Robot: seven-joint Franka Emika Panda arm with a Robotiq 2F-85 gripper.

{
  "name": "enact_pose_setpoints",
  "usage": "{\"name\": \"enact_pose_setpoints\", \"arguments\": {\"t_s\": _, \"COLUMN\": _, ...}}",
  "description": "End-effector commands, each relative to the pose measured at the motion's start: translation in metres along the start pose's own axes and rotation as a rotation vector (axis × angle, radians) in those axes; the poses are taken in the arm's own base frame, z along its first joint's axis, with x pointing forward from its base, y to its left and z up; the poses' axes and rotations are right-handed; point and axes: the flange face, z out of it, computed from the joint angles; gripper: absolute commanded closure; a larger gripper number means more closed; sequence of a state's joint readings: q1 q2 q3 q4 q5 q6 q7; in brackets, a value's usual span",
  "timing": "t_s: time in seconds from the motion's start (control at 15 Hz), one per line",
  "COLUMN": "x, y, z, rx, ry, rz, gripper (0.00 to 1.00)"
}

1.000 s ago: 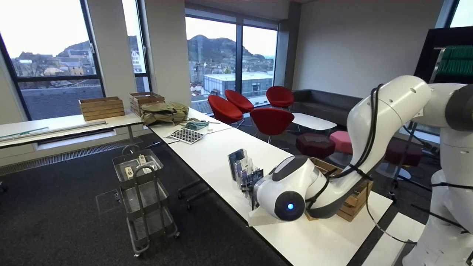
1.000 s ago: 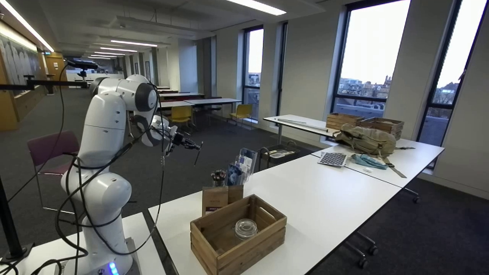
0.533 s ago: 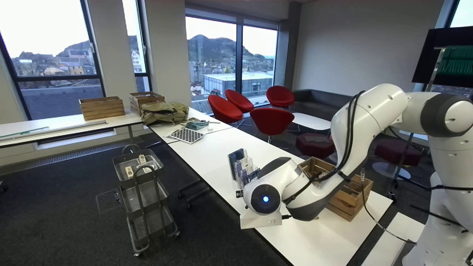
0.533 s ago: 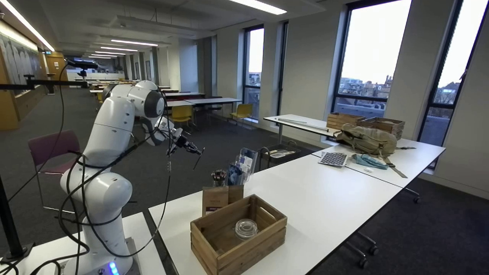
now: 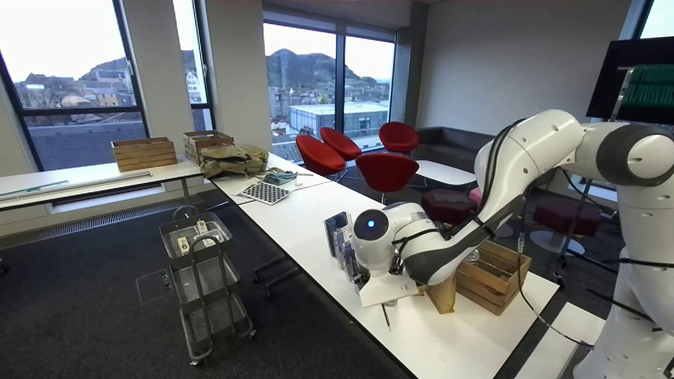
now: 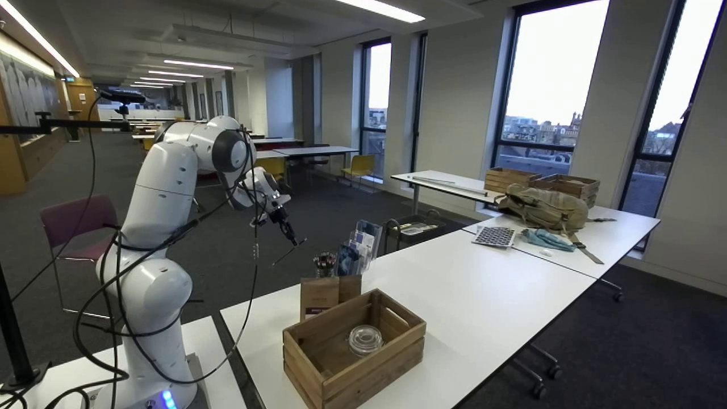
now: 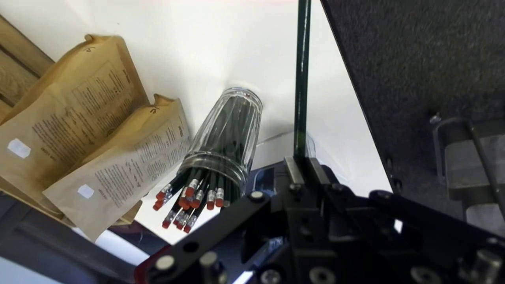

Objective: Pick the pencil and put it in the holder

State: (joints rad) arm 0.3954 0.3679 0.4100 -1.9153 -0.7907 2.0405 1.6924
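The pencil (image 7: 302, 79) is pinched near one end by the hand (image 7: 306, 167), slanting down from it, and should be tilted upright over the glass (image 7: 236, 130) near the hand before being lowered.

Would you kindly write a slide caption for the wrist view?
Fingers grip a dark green pencil, apart from a clear jar of red-tipped pencils.

The pencil (image 7: 302, 79) looks glossy, the holder (image 7: 232, 134) clear glass
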Motion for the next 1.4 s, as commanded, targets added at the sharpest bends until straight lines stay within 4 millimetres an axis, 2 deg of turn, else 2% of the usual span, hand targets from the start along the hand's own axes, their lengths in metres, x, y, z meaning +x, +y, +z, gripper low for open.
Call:
{"name": "enact_pose_setpoints", "arguments": {"t_s": 0.0, "x": 0.021, "y": 0.043, "z": 0.006, "rx": 0.050, "ry": -0.167, "rz": -0.084, "gripper": 0.98}}
{"name": "enact_pose_setpoints", "arguments": {"t_s": 0.2, "x": 0.031, "y": 0.069, "z": 0.020, "rx": 0.054, "ry": -0.345, "rz": -0.150, "gripper": 0.98}}
{"name": "enact_pose_setpoints", "arguments": {"t_s": 0.47, "x": 0.033, "y": 0.101, "z": 0.017, "rx": 0.002, "ry": -0.613, "rz": -0.242, "gripper": 0.98}}
{"name": "enact_pose_setpoints", "arguments": {"t_s": 0.6, "x": 0.033, "y": 0.117, "z": 0.005, "rx": -0.093, "ry": -0.609, "rz": -0.200, "gripper": 0.98}}
{"name": "enact_pose_setpoints", "arguments": {"t_s": 0.8, "x": 0.032, "y": 0.132, "z": -0.023, "rx": -0.144, "ry": -0.570, "rz": -0.191, "gripper": 0.98}}
{"name": "enact_pose_setpoints", "arguments": {"t_s": 1.07, "x": 0.032, "y": 0.141, "z": -0.056, "rx": -0.117, "ry": -0.486, "rz": -0.176, "gripper": 0.98}}
{"name": "enact_pose_setpoints", "arguments": {"t_s": 1.33, "x": 0.036, "y": 0.149, "z": -0.074, "rx": -0.098, "ry": -0.299, "rz": -0.088, "gripper": 0.98}}
